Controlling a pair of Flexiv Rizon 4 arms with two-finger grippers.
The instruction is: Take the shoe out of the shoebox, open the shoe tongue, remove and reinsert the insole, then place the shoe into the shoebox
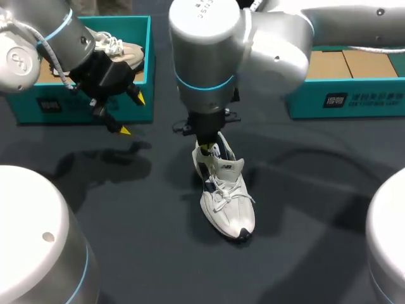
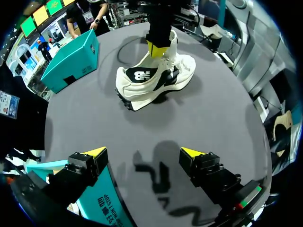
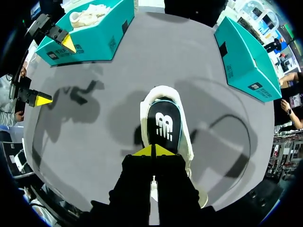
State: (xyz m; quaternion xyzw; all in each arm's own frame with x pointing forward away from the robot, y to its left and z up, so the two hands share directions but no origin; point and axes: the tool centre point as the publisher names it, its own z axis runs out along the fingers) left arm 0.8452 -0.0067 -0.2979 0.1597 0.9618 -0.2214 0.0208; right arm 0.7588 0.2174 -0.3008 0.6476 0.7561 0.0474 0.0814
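My right gripper (image 3: 152,151), tips pinched together, sits in the mouth of the white shoe (image 1: 229,206) on the dark grey table (image 1: 304,209) under it. My left gripper (image 2: 143,152) hangs wide open just beside the teal shoebox (image 1: 57,109).

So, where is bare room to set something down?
Bare table lies between the shoe and the right box, and between the shoe and the left box. Crowded: the shoe's heel under the right claw, and near the left claw.
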